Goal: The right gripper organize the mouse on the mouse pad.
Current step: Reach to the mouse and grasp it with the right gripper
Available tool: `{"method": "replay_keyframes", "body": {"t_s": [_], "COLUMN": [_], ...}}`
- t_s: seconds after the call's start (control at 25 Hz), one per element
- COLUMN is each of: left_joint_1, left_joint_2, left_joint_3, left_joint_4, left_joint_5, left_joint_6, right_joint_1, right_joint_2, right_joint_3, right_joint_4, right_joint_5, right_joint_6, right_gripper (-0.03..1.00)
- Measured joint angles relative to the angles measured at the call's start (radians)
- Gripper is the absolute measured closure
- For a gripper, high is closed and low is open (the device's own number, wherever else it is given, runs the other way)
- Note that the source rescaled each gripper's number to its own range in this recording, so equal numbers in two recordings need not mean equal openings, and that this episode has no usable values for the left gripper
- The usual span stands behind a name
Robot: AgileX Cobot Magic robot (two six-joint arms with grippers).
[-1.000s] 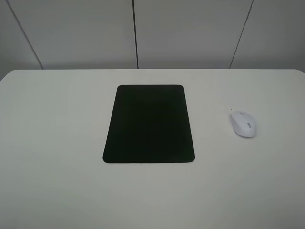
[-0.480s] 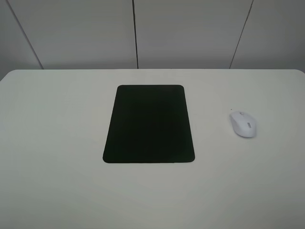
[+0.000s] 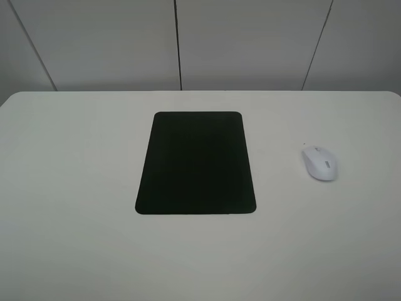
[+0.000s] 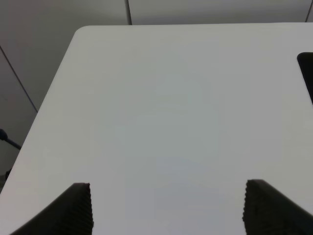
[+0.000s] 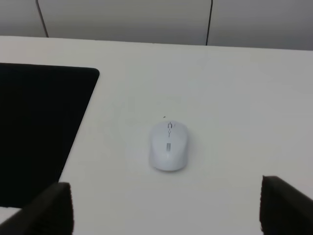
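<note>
The white mouse (image 3: pixel 320 163) lies on the bare table to the right of the black mouse pad (image 3: pixel 195 163), a hand's width from the pad's right edge. No arm shows in the exterior high view. In the right wrist view the mouse (image 5: pixel 168 145) sits ahead of my right gripper (image 5: pixel 166 208), whose two dark fingertips (image 5: pixel 54 205) stand wide apart with nothing between them; the mouse pad (image 5: pixel 39 127) is beside it. My left gripper (image 4: pixel 168 210) is open and empty over bare table, with a sliver of the mouse pad (image 4: pixel 307 73) at the frame's edge.
The white table (image 3: pixel 75 238) ends at a grey panelled wall (image 3: pixel 250 44) behind. Its rounded far-left corner (image 4: pixel 83 32) shows in the left wrist view.
</note>
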Motion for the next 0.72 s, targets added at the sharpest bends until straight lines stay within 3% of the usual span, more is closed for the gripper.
{"method": "replay_keyframes", "body": {"t_s": [0.24, 0.44, 0.72], "left_joint_1": [0.000, 0.000, 0.000], "left_joint_2": [0.000, 0.000, 0.000], "left_joint_3": [0.000, 0.000, 0.000], "left_joint_4": [0.000, 0.000, 0.000], "left_joint_5": [0.000, 0.000, 0.000], "left_joint_6": [0.000, 0.000, 0.000], "right_joint_1": [0.000, 0.000, 0.000], "right_joint_2": [0.203, 0.400, 0.672], "right_joint_3": [-0.086, -0.137, -0.180], "right_joint_4": [0.000, 0.000, 0.064], "right_joint_5": [-0.045, -0.151, -0.242], "right_joint_6": [0.000, 0.000, 0.000], "right_gripper": [0.27, 0.27, 0.27]}}
